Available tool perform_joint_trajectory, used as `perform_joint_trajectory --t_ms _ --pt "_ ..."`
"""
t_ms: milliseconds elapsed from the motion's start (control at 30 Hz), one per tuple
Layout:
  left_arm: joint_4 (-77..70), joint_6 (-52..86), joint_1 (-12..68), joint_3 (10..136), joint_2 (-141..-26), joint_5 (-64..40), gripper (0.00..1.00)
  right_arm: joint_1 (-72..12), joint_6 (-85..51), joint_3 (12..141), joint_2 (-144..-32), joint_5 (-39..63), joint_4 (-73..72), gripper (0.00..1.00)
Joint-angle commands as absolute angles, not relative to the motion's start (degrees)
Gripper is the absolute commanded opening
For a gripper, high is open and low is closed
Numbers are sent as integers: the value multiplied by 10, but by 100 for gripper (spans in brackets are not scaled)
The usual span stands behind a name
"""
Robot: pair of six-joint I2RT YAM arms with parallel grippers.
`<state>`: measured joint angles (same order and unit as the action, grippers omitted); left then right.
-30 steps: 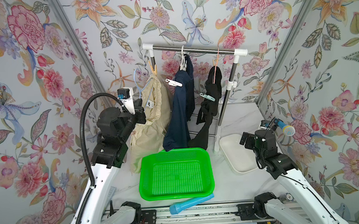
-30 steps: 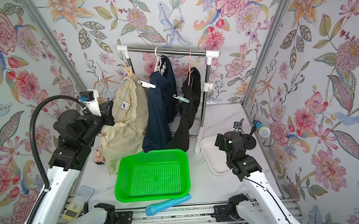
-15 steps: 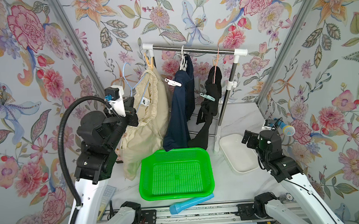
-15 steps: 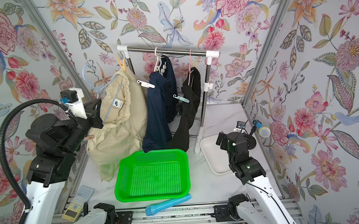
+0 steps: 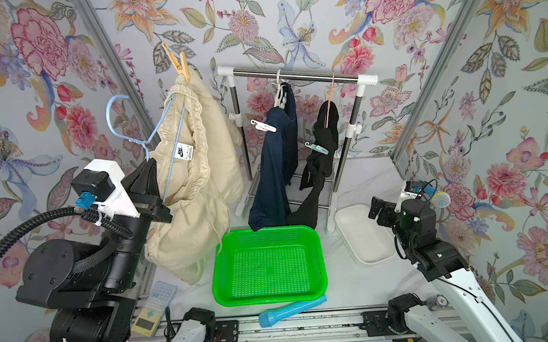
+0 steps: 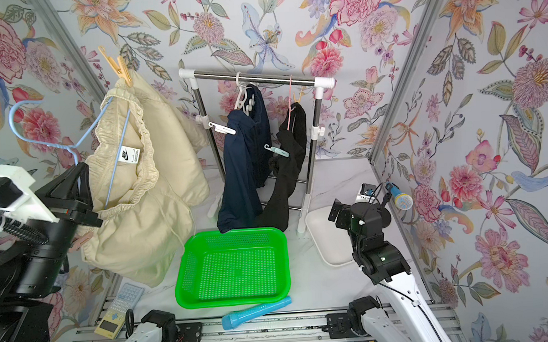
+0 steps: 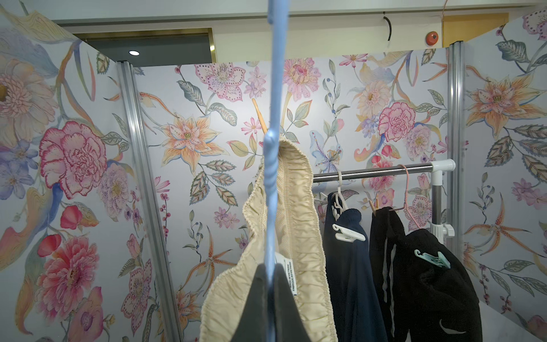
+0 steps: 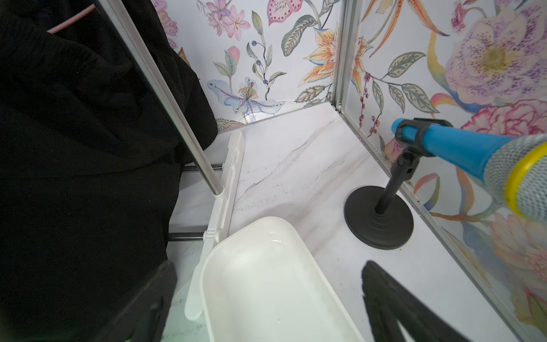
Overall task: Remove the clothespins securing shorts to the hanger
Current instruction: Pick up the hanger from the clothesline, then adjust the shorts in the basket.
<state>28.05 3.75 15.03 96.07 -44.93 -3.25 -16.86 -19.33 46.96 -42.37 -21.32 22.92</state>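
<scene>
One hanger (image 7: 270,207) lifted off rail (image 5: 296,76), cream shorts (image 5: 198,183) raised, left tool (image 5: 151,168) clamped

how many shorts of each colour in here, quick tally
cream shorts: 1
navy shorts: 1
black shorts: 1
total: 3
</scene>
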Motion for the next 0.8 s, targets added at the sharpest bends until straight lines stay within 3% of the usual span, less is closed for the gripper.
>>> perform_joint_trajectory --t_ms 0,500,767 --pt "278 26 153 988 -443 -71 0 -170 -196 488 -423 -200 228 99" --pt "306 3 154 969 -412 -277 0 -169 -189 509 -425 -163 235 99" --pt "189 96 153 892 -428 -358 0 -170 -191 538 -425 -133 256 99"
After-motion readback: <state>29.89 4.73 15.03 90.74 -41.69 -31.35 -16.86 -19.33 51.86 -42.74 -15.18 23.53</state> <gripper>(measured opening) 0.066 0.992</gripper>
